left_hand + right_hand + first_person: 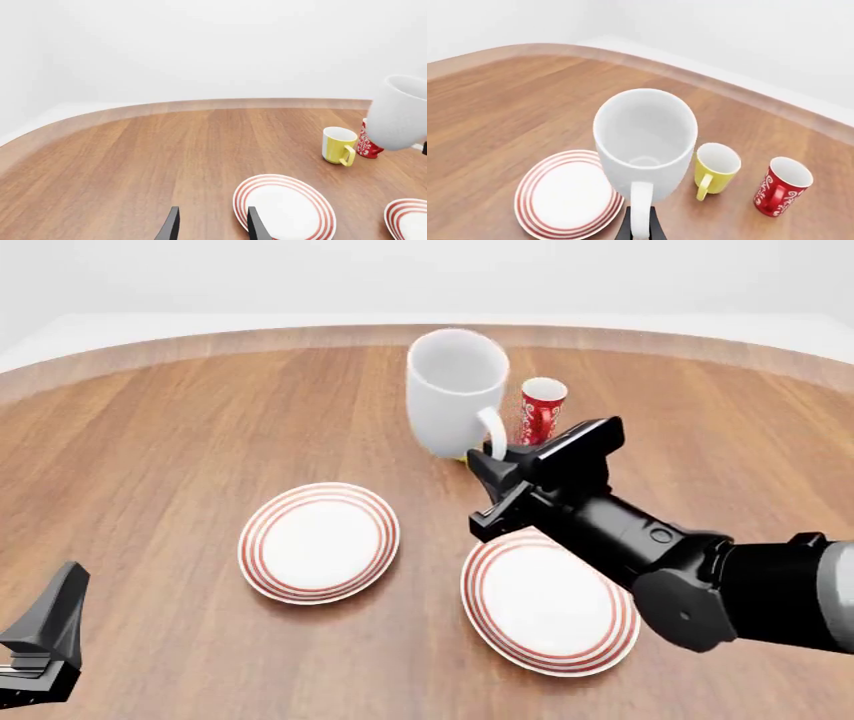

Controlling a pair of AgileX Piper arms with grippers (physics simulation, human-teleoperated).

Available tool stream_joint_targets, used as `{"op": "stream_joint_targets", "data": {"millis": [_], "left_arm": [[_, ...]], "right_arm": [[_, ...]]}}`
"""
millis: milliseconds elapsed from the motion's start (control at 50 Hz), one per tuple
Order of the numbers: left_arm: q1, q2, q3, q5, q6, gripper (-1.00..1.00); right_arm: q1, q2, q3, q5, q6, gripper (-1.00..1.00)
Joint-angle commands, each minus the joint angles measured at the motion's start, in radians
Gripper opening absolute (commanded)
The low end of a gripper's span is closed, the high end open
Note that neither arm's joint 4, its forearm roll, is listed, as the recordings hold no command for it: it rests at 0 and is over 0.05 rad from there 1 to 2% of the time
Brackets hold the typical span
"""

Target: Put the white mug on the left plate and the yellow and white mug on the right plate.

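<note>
The white mug (458, 390) hangs in the air above the table, behind the two plates, upright with its mouth up. My right gripper (497, 455) is shut on its loop handle, as the right wrist view shows with the white mug (644, 135) above the gripper (640, 227). The yellow and white mug (717, 165) stands on the table beside it, almost hidden behind the white mug in the front view. Both the left plate (320, 540) and the right plate (547, 605) carry nothing. My left gripper (213, 230) is open and holds nothing, low at the near left.
A slim red cup (541, 410) with white markings stands right of the yellow mug. The table's straight far edge (267, 340) runs behind the mugs. The right arm (694, 570) reaches over the right plate's far side.
</note>
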Motion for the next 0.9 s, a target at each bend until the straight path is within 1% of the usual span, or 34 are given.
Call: {"op": "stream_joint_targets", "data": {"millis": [20, 240, 400, 900], "left_arm": [[0.0, 0.0, 0.0, 0.0, 0.0, 1.0], [0.0, 0.0, 0.0, 0.0, 0.0, 1.0], [0.0, 0.0, 0.0, 0.0, 0.0, 1.0], [0.0, 0.0, 0.0, 0.0, 0.0, 1.0]], "right_arm": [[0.021, 0.049, -0.032, -0.014, 0.009, -1.0], [0.04, 0.091, -0.059, -0.016, 0.015, -1.0], [0.072, 0.121, -0.086, -0.012, 0.017, -1.0], [0.126, 0.181, -0.132, -0.012, 0.024, -1.0]]}}
